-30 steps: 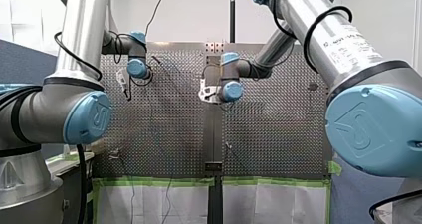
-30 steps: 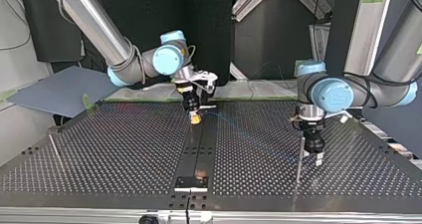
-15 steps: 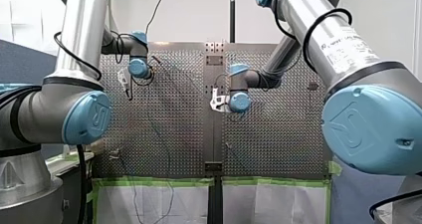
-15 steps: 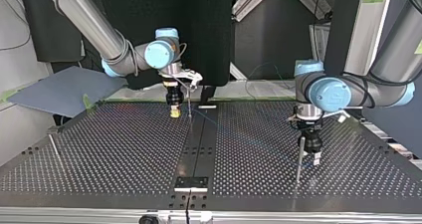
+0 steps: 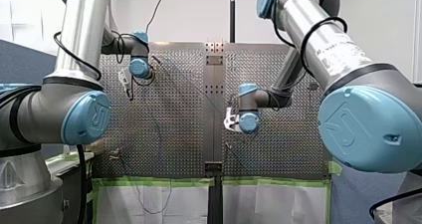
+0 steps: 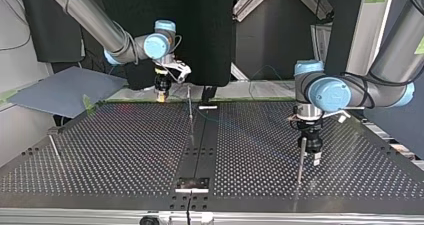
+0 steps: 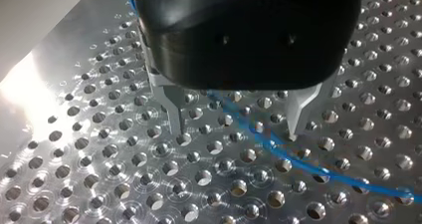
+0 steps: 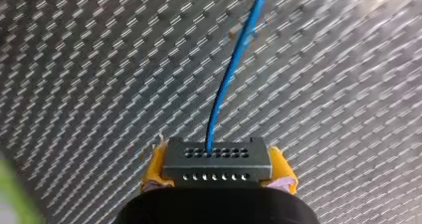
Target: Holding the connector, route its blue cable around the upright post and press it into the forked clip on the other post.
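Your right claw (image 6: 161,97) at top view's 11 o'clock, clamping the connector (image 8: 216,160), left claw (image 7: 234,129) spread astride the blue cable (image 7: 278,152)

Blue cable (image 8: 230,79), black connector (image 8: 216,160), yellow pads (image 8: 155,167), silvery perforated table (image 8: 99,59).
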Motion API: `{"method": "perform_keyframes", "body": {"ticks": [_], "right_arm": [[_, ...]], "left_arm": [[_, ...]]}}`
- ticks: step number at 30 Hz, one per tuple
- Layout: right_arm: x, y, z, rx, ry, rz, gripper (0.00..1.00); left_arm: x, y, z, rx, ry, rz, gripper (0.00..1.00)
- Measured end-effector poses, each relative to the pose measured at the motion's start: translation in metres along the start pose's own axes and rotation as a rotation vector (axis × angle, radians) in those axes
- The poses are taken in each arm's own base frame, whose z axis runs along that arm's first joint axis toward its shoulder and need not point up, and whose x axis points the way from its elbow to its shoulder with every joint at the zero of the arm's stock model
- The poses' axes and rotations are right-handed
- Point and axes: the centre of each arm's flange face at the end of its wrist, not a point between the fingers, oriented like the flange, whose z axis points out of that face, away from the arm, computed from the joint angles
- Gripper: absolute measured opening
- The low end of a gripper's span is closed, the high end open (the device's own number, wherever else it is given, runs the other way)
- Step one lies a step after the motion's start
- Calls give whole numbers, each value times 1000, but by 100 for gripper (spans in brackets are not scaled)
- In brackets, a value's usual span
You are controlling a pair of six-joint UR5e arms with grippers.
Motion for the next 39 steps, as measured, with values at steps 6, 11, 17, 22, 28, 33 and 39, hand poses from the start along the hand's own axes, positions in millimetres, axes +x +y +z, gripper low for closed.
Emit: {"method": "perform_keyframes", "body": {"ticks": [6,11,17,22,28,33,39], "right_arm": [[-50,22,-11,-71,-43,-5,0],[-85,38,-22,-123,-75,-29,0],[-124,56,-40,-180,-112,-52,0],[-161,71,-61,-205,-153,-73,0],[-200,87,-87,-215,-202,-93,0],[-230,100,-111,-216,-245,-115,0],[-261,114,-141,-206,-297,-134,0]], "left_arm": [[0,0,0,1,1,0,99],[1,-2,-1,3,1,0,99],[1,-4,-1,4,2,0,99],[1,-4,-2,-1,0,0,99],[1,-4,-2,-2,0,0,99],[1,-4,-2,-3,0,0,99],[1,-3,-2,-6,-1,2,99]]}}
